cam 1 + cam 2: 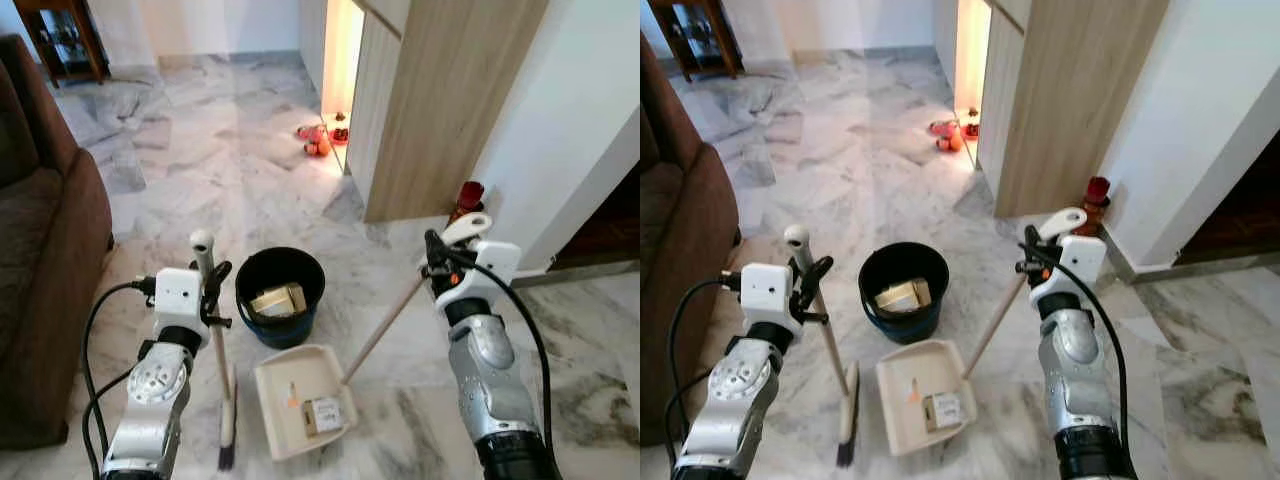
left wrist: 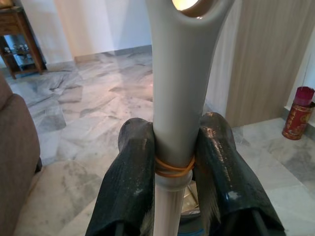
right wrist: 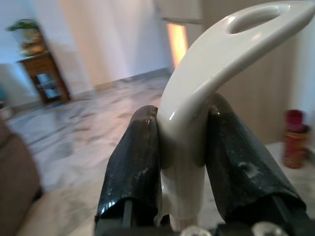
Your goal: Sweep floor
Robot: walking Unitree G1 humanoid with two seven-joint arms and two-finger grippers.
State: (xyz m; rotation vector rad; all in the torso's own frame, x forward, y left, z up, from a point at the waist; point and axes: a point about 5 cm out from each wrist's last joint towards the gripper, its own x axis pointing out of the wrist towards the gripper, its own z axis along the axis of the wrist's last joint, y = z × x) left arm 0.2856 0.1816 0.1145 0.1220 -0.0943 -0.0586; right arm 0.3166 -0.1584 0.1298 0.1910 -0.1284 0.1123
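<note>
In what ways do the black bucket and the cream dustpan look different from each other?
The bucket is black, round and deep; the dustpan is cream, flat and shallow. The bucket stands free on the floor, while the dustpan's long handle is held by the right gripper. The bucket lies farther from the robot than the dustpan. Both stand on the marble floor and each holds a small box.

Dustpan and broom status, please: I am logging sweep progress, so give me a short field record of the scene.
left gripper: shut on the broom with pale handle and dark bristles, held upright
right gripper: shut on the cream plastic dustpan's long handle
dustpan pan: on the marble floor, holding a small box
black round bucket: beyond the dustpan, holding a yellowish box
brown sofa: on robot's left
</note>
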